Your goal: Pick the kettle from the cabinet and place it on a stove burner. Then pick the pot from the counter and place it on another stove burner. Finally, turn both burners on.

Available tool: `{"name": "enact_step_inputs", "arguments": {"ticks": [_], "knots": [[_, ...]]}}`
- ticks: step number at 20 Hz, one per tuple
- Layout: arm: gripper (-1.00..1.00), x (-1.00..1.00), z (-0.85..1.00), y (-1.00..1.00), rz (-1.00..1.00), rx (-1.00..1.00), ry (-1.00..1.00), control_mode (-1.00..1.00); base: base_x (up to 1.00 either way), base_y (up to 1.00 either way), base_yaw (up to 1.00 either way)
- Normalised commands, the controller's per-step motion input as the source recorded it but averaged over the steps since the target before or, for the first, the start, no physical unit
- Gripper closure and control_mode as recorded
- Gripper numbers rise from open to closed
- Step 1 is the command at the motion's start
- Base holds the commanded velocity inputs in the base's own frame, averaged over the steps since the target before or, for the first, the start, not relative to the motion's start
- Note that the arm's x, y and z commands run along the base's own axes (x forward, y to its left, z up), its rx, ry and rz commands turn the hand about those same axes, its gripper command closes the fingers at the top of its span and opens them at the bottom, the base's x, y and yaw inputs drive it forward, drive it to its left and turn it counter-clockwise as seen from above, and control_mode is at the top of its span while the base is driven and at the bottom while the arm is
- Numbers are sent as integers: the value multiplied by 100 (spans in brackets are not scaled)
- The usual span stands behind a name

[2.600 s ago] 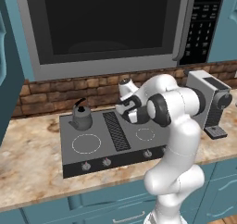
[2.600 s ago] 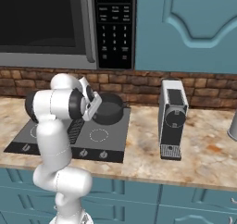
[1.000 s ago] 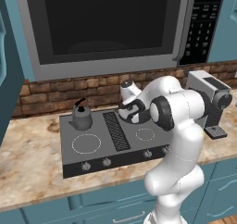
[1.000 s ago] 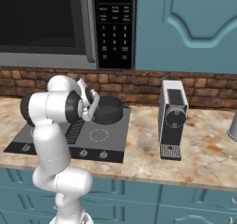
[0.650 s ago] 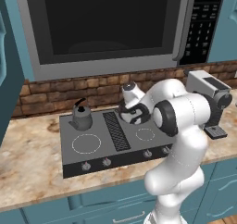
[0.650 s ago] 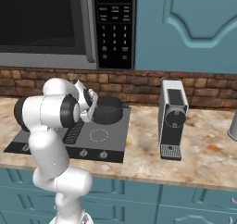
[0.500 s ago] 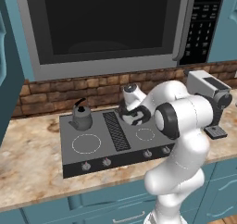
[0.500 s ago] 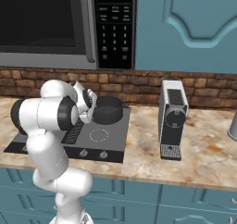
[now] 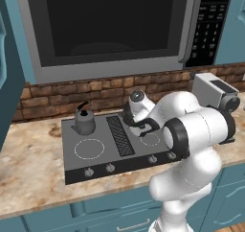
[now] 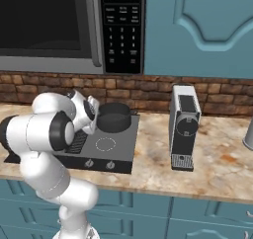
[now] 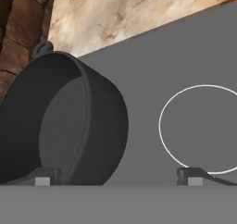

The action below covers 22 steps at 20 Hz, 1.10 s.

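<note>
The dark kettle (image 9: 84,122) stands on the back-left stove burner of the grey cooktop (image 9: 119,156). On the back-right burner sits the wide dark-grey pot (image 10: 114,117), which also shows large in the hand view (image 11: 60,121). My gripper (image 10: 95,118) hovers just left of the pot over the cooktop, and it is open. In the hand view my gripper (image 11: 118,179) has one fingertip (image 11: 42,179) in line with the pot's inside and the other by the white front-right burner circle (image 11: 203,126). Nothing is held.
Round knobs (image 10: 109,165) line the cooktop's front. A coffee machine (image 10: 184,127) stands on the marbled counter (image 10: 217,169) to the right. A microwave (image 9: 110,29) hangs above the stove, with the teal wall cabinet (image 10: 197,30) beside it. A brick wall runs behind.
My elbow has swung outward and the hand has edged slightly away from the pot. The kettle has stayed put, the pot has settled onto the burner, and the jaws have opened and let go of it.
</note>
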Motion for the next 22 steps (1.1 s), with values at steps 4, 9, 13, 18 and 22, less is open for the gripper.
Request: {"name": "enact_step_inputs", "arguments": {"ticks": [4,9,13,18,22], "knots": [[-100,-28,1,18,0,0,-4,-100,0,0,0],[-100,-31,10,17,0,0,-5,-100,0,0,0],[-100,-29,15,14,0,0,-7,-100,0,0,0],[-100,-28,22,12,0,0,-8,-100,0,0,0],[-100,-27,21,13,0,0,-8,-100,0,0,0]]}}
